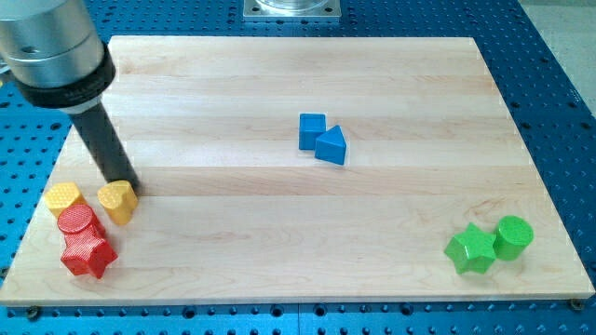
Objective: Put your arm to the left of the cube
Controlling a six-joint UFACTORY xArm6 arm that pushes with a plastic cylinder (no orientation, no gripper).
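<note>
The blue cube [312,130] sits near the middle of the wooden board [279,242], touching a blue triangular block [331,146] at its lower right. My tip [124,182] is far to the view's left of the cube, at the board's left side. It stands right at the top edge of a yellow heart block [117,201].
A yellow hexagonal block [63,197], a red cylinder [79,223] and a red star [88,252] cluster at the lower left beside the heart. A green star [469,248] and a green cylinder [512,236] sit at the lower right.
</note>
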